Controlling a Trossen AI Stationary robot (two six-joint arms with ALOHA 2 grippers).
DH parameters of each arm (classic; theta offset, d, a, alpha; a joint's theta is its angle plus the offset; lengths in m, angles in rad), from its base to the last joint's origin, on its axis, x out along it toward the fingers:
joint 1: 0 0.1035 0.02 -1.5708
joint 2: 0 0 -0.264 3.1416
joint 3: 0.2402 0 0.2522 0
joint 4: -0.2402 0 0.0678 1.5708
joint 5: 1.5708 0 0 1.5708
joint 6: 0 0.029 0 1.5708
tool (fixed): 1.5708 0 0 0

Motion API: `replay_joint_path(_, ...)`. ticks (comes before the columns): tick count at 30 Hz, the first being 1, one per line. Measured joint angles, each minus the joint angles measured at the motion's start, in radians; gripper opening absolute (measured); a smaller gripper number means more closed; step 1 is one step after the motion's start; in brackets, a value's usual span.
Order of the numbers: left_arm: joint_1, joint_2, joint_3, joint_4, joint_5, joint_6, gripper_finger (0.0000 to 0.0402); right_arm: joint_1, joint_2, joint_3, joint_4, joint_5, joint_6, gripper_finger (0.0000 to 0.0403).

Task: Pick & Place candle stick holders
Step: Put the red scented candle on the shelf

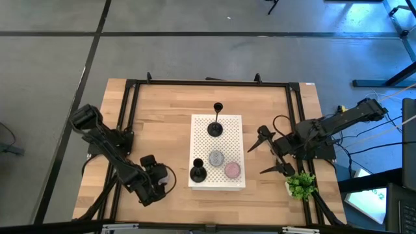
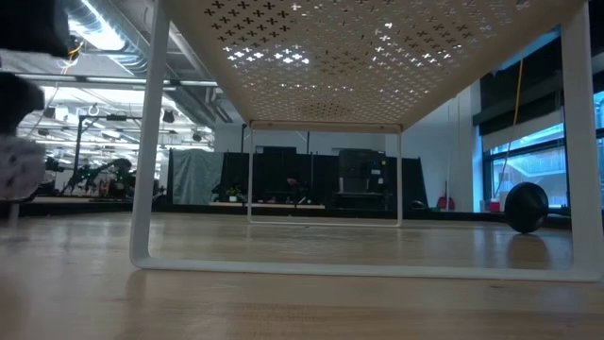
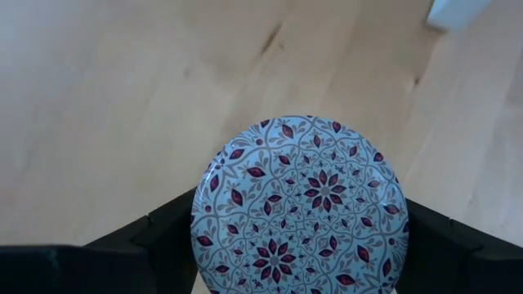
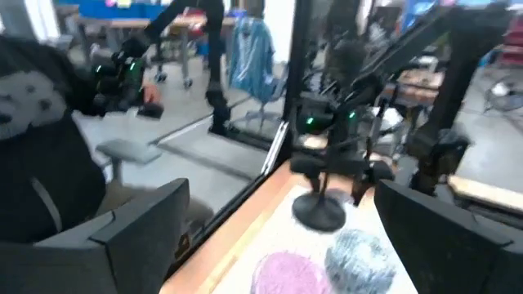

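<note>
A patterned round tin (image 3: 301, 208) fills the left end effector's (image 3: 298, 245) grasp, candle stick holders (image 1: 215, 128) well apart.

I see a pale wooden worktop (image 1: 162, 110) filling the middle of the high view, edged by a black frame (image 1: 208, 82). At its centre sits a white perforated stand (image 1: 227, 127); from the low view I look under it, its thin white legs (image 2: 142, 189) resting on the wood. On the stand, toward the lower part of the frame, lie a grey tin (image 1: 216, 158) and a pink tin (image 1: 232, 170), just beside each other. A small green plant (image 1: 300, 185) stands at lower right. In my left wrist view a round tin with a maroon floral pattern (image 3: 302, 208) fills the lower centre.
</note>
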Motion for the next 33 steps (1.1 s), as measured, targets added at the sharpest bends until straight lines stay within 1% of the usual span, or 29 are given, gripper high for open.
replay_joint_path(3,0.02,-0.049,0.0,-0.028,-0.009,0.037,0.0296,-0.001,-0.015,0.009,0.002,0.021,0.017,0.0393)
replay_joint_path(14,0.139,-0.225,0.0,-0.145,-0.011,0.197,0.0296,-0.001,-0.053,0.009,-0.06,0.02,0.034,0.0393)
replay_joint_path(23,0.307,-0.343,0.0,-0.166,0.043,0.407,0.0296,-0.007,-0.054,0.009,-0.069,0.021,0.034,0.0393)
replay_joint_path(33,0.505,-0.422,0.0,-0.165,0.133,0.62,0.0297,-0.038,-0.054,0.008,-0.091,0.024,0.034,0.0392)
